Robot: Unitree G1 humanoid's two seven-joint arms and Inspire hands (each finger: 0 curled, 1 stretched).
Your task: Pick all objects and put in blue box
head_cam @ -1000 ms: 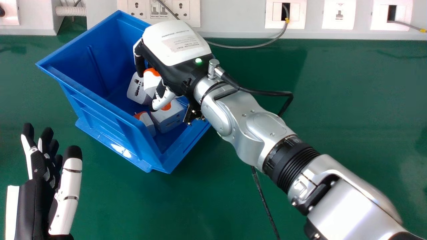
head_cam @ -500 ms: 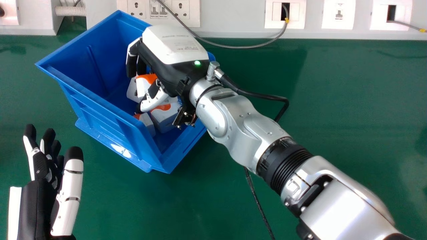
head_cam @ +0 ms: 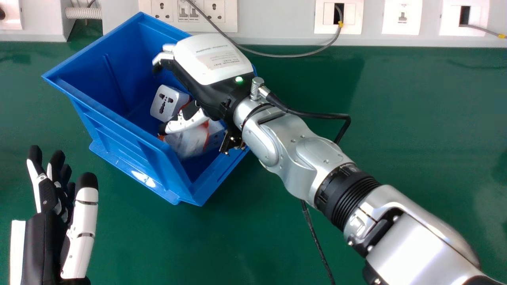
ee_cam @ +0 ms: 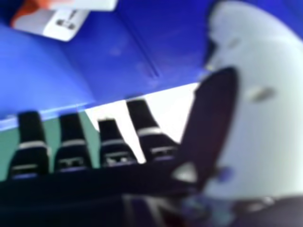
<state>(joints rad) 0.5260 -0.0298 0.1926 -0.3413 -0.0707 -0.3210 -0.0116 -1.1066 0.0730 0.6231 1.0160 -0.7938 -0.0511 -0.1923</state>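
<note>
Cable (head_cam: 293, 56) curves beyond the blue box (head_cam: 107, 114), adapters (head_cam: 166, 103) lying below the unclenched right hand (head_cam: 210, 63)

green tabletop (head_cam: 396, 138) against a pale wall panel (head_cam: 277, 19) with white sockets (head_cam: 188, 16) and grey cable (head_cam: 293, 56)

White-and-orange socket adapters (head_cam: 165, 103) (one blurred) are inside the blue box (head_cam: 130, 148).
</note>
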